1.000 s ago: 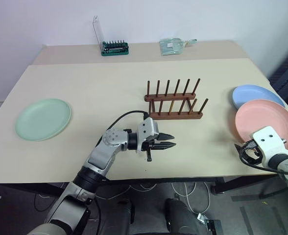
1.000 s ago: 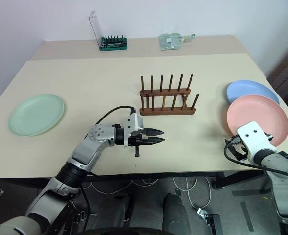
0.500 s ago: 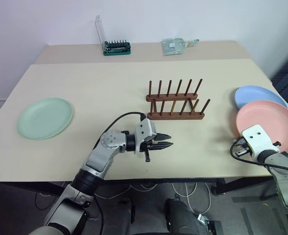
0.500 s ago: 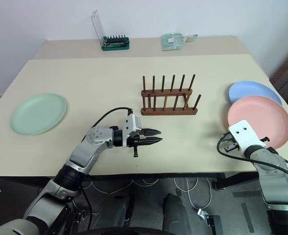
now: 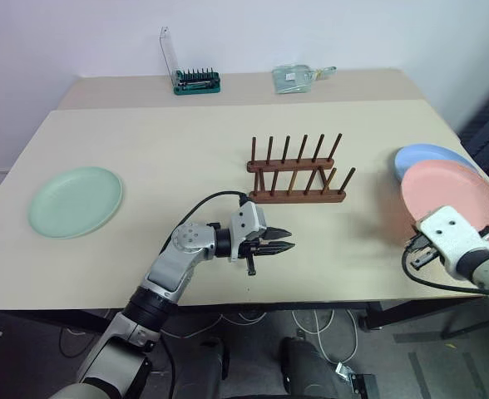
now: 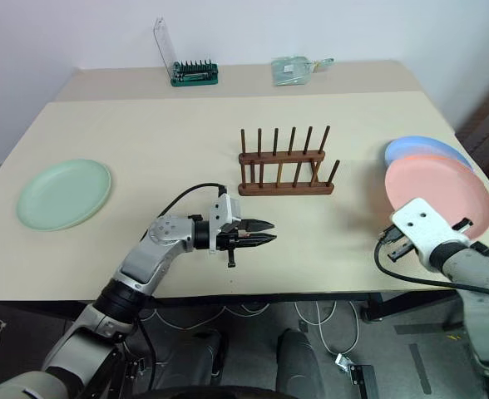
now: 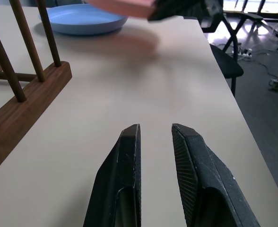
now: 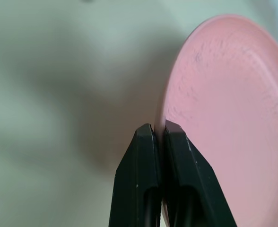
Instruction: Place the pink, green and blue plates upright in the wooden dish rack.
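Observation:
My right gripper is shut on the near rim of the pink plate, which hangs tilted just above the table at the right edge. The pink plate partly covers the blue plate, which lies flat behind it. The green plate lies flat at the far left of the table. The wooden dish rack stands empty in the middle, its pegs upright. My left gripper hovers low over the table in front of the rack, pointing right. It is open by a narrow gap with nothing between its fingers.
A green tool holder with a clear lid and a clear plastic bag sit on the back table. The table's right edge runs close beside the plates. Bare tabletop lies between the green plate and the rack.
My right gripper has shut on the pink plate's rim and lifted it up and a little left, and it still overlaps the blue plate. The left arm has stayed still.

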Controlling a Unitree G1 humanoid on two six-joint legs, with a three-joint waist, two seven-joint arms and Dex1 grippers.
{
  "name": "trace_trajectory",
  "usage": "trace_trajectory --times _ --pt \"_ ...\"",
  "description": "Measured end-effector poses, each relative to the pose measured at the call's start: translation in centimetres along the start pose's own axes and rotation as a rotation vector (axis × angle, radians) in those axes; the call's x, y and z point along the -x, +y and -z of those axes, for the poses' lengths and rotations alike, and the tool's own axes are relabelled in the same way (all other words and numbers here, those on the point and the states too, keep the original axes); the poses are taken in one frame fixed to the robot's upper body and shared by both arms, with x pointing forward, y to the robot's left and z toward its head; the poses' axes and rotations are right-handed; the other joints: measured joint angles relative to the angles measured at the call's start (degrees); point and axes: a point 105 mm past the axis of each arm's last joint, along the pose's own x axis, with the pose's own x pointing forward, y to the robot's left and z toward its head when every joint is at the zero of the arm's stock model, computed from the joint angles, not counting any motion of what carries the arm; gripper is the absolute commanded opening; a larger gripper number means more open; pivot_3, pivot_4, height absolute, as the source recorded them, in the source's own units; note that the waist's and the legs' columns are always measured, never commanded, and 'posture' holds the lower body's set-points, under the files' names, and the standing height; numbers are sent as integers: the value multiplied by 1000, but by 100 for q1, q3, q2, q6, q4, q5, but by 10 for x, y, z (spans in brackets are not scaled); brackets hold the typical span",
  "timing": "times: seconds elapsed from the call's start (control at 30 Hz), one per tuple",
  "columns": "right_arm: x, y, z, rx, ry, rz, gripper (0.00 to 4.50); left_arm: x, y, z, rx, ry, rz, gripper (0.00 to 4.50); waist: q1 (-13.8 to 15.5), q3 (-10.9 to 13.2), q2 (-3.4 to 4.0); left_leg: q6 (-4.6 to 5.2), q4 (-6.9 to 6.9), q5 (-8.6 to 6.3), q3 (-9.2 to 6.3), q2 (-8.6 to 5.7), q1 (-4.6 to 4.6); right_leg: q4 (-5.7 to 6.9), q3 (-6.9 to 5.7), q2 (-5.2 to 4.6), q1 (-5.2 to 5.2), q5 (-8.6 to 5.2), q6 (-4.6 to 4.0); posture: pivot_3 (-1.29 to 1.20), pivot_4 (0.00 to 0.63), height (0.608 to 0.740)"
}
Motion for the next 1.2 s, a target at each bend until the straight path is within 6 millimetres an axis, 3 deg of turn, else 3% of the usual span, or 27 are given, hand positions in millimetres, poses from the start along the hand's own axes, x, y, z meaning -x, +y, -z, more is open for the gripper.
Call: trace_trajectory --times 0.2,0.33,0.4,0.47,0.53,0.8,1.2 --pt "5 -37 -111 -152 -471 -25 39 -3 1 -4 -9 -14 -1 1050 -47 3 -4 0 -2 0 -8 2 0 0 -6 1 2 0 -1 0 150 740" --pt "2 -40 -142 -368 -639 -129 39 -2 3 -3 -16 -11 -13 1050 2 3 -6 1 -3 -1 -15 -1 -7 -8 -9 0 0 1 -2 0 150 740" --pt "-3 -37 -166 -572 -773 -291 39 2 5 -1 -16 1 -28 1050 -23 7 1 2 -1 0 -11 -1 -8 -7 -5 -1 -3 4 -6 0 150 740" --pt "-4 -36 -180 -658 -836 -404 39 1 5 -1 -18 -2 -35 1050 -6 6 2 2 -3 0 -17 -1 -8 -5 -10 0 -4 4 -6 0 150 740" --pt "-10 -41 -184 -729 -848 -454 39 3 6 0 -15 3 -48 1050 24 6 3 2 -4 0 -17 -2 -8 -6 -10 1 -3 4 -6 0 150 740" --pt "-45 -40 -158 -956 -740 -518 39 12 7 6 5 22 -106 1050 -15 6 8 2 -5 -1 -11 -2 -10 8 -8 1 -16 4 -5 0 150 740" --pt "-52 -40 -150 -1020 -730 -546 39 16 8 3 -6 30 -121 1050 -125 6 9 2 -5 -1 -11 -1 -9 18 -8 2 -20 4 -4 0 150 740"
